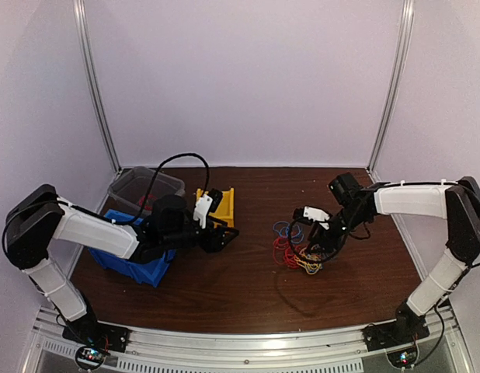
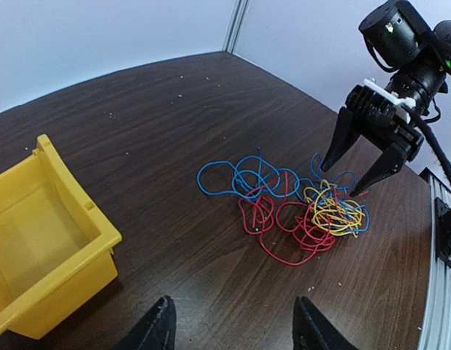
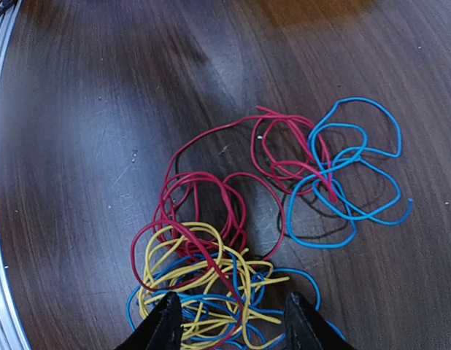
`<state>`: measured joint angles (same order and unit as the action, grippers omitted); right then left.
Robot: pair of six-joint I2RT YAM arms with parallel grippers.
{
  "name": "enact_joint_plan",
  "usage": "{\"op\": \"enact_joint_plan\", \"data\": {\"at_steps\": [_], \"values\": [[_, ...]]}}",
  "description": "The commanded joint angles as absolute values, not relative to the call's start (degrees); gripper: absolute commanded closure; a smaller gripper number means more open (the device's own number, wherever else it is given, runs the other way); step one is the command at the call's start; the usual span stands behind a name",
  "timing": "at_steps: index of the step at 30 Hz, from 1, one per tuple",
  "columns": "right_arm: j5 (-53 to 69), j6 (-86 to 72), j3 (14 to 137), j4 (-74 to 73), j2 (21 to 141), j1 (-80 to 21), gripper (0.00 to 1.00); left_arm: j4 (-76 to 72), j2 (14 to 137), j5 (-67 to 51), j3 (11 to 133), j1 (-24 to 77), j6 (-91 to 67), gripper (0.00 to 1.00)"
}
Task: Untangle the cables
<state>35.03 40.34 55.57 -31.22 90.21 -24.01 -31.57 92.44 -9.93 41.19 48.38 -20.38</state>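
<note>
Clear bin (image 1: 147,185): far left of the table (image 1: 224,299).
Blue bin (image 1: 135,264): just in front of the clear bin, under the left arm.
Left gripper (image 2: 234,324): fingers apart and holding nothing, above bare table near the yellow bin, well apart from the cables.
Yellow bin (image 2: 43,240): left of centre, open side up.
Cables (image 2: 298,208): loose tangle lying right of centre, with blue loops farthest, red in the middle and a yellow knot nearest the right.
Right gripper (image 2: 340,180): fingers apart, tips above the yellow knot, nothing between them.
</note>
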Motion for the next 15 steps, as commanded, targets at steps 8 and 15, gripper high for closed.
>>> {"op": "enact_joint_plan", "data": {"at_steps": [8,15], "values": [[33.22,39.95,59.3,-28.16,93.99,-27.01,0.62,-42.09,96.71,-10.16,44.22,51.59,-22.41,0.44],[33.61,40.96,60.2,-29.13,95.58,-27.96,0.63,-40.25,96.26,-10.4,45.42,51.66,-22.93,0.45]]}}
